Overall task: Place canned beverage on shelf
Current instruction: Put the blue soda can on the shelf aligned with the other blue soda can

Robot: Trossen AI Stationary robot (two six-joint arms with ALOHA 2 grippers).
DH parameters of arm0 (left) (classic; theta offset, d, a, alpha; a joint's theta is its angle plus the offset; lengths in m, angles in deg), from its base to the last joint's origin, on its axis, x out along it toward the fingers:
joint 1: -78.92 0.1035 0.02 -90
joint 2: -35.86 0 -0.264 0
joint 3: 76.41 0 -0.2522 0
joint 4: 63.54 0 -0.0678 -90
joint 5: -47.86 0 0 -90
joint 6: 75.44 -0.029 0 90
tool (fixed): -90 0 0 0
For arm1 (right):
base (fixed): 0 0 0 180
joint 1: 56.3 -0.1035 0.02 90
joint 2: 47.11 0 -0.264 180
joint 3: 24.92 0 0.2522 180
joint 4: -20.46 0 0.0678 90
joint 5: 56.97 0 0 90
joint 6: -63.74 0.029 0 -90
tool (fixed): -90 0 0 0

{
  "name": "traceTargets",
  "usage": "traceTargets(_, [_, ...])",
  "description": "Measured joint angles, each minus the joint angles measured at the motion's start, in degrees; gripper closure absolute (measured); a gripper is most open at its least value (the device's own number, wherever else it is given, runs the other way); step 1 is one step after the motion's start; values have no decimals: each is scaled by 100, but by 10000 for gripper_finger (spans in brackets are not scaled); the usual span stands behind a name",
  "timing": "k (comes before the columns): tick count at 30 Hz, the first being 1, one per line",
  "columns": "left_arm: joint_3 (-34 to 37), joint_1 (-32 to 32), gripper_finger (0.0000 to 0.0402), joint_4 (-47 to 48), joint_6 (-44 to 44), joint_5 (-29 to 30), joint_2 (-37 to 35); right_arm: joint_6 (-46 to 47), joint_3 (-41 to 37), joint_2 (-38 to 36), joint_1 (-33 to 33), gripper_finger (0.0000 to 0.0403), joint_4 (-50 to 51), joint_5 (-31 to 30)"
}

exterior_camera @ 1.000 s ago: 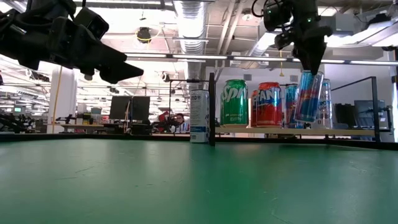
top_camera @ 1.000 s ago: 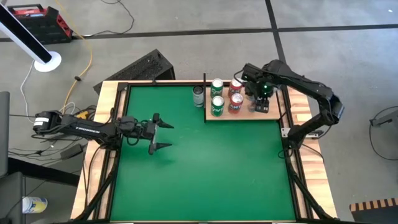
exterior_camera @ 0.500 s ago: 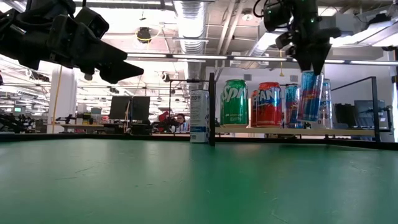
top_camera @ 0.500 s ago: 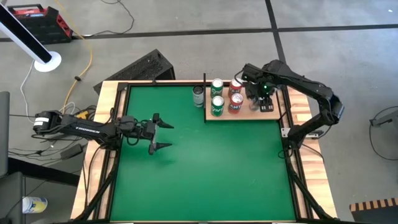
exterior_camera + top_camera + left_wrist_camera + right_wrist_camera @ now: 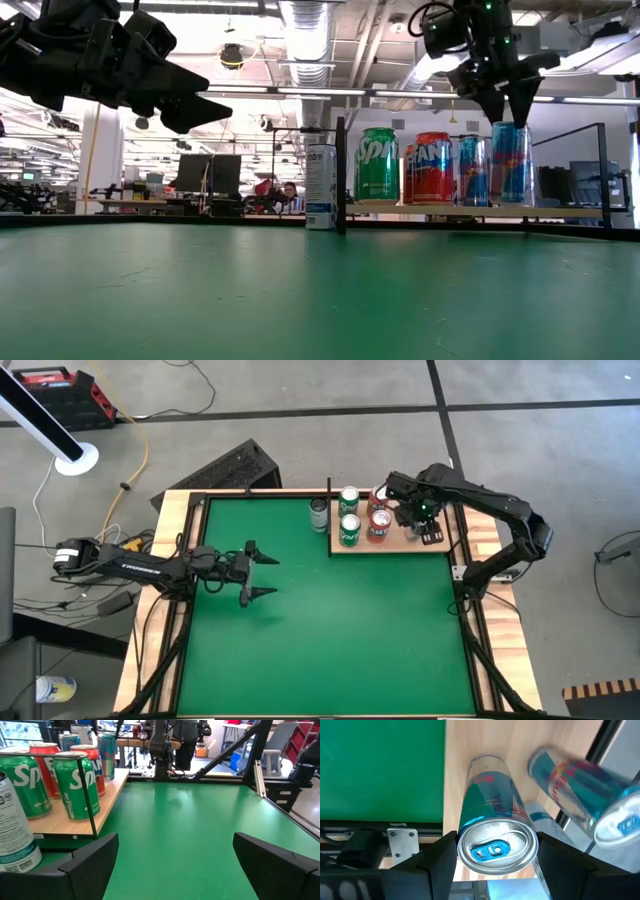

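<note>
Canned beverage [image 5: 510, 163], a slim blue one, stands upright on the shelf [image 5: 395, 544] at the open end of the row, beside a second blue can [image 5: 472, 170] and the red can [image 5: 433, 167]. We hold our right gripper [image 5: 507, 105] at its top, fingers closed on either side and still gripping it, so we judge the placing not yet done. Our left gripper [image 5: 262, 572] waits open over the green table [image 5: 330, 630], well clear.

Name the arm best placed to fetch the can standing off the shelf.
Left. Its open gripper hovers over the table nearer the grey can; the right gripper is closed on a blue can on the shelf.
</note>
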Motion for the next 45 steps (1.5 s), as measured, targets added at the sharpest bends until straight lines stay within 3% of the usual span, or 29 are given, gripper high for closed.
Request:
traceTargets(9, [0, 0, 24, 5, 0, 82, 0, -4, 0, 0, -321, 134, -48, 52])
traceTargets(45, [0, 0, 24, 27, -2, 88, 0, 16, 0, 0, -307, 132, -243, 373])
